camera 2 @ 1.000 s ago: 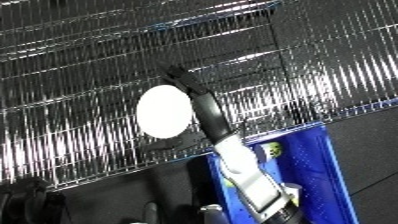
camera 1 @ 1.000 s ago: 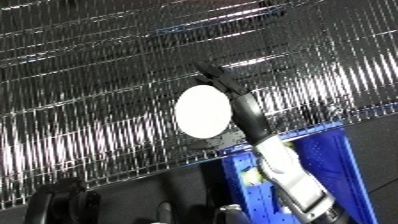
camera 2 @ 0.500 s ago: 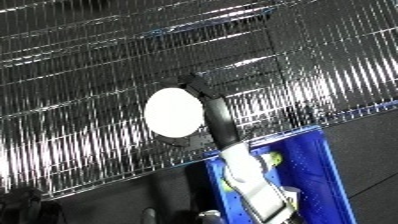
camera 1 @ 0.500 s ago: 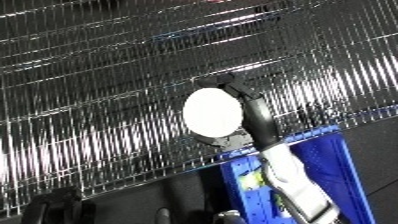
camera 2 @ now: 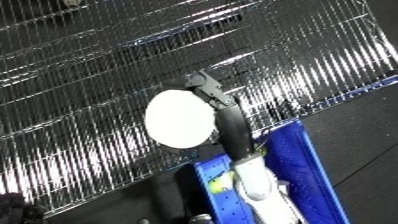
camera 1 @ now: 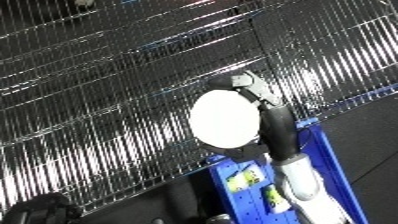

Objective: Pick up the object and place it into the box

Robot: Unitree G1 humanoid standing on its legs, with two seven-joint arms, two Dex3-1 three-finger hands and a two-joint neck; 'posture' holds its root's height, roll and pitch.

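Right hand (camera 1: 258,97), raised on its white forearm (camera 1: 302,182) in front of the wire mesh shelving (camera 1: 107,100). I see its black fingers curled around the edge of a white round object (camera 1: 224,120), which is held up clear of any surface. The blue bin (camera 2: 306,175) lies just below, with small yellow-green items (camera 1: 244,180) inside.

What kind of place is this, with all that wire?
Probably a storeroom or shop aisle: wire shelving fills the view, a blue bin sits below it, and the right hand holds a white round object.
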